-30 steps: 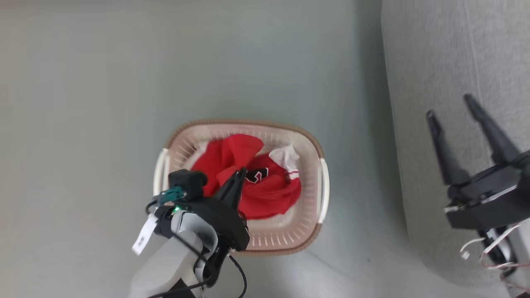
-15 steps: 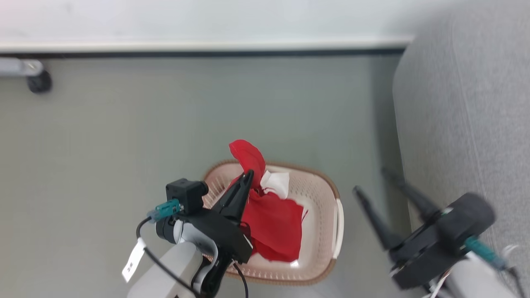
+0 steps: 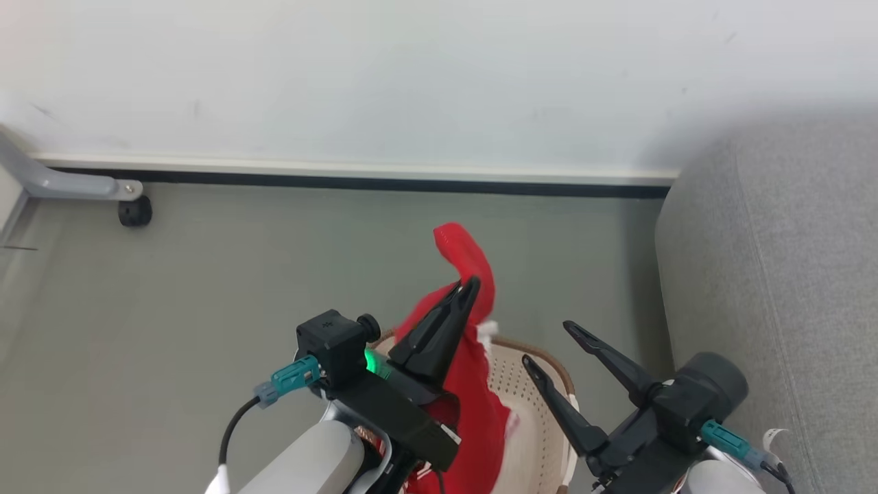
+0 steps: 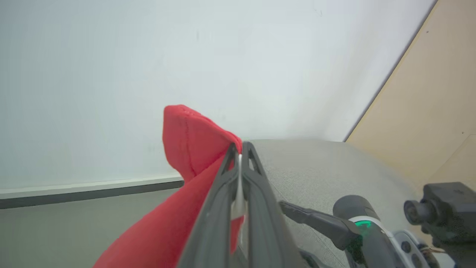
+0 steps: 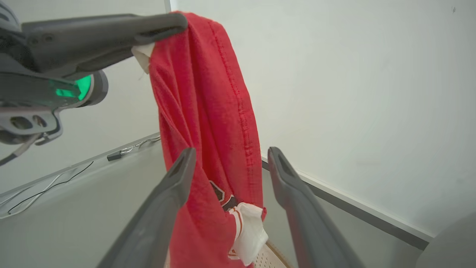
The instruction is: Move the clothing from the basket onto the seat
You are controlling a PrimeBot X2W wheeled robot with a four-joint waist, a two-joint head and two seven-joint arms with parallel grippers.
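Observation:
My left gripper (image 3: 470, 285) is shut on a fold of the red clothing (image 3: 480, 405), which hangs from its tips down into the basket (image 3: 531, 401). A white cuff with striped trim (image 5: 247, 227) dangles low on the garment. The left wrist view shows the fingers (image 4: 223, 186) pinching the red fabric (image 4: 186, 134), with the grey seat (image 4: 316, 163) behind. My right gripper (image 3: 545, 343) stands open just right of the hanging cloth, over the basket. In the right wrist view its fingers (image 5: 174, 178) frame the clothing (image 5: 208, 111) ahead without touching it. The seat (image 3: 789, 274) lies to the right.
A white wall with a dark baseboard (image 3: 343, 182) runs behind the grey floor. A grey metal leg with a black caster (image 3: 134, 211) stands at the far left. Cables (image 5: 122, 152) lie along the wall. A beige panel (image 4: 427, 111) rises beside the seat.
The camera has tilted up toward the wall. My left gripper has raised the red clothing out of the basket. The right gripper has swung from over the seat to beside the hanging cloth.

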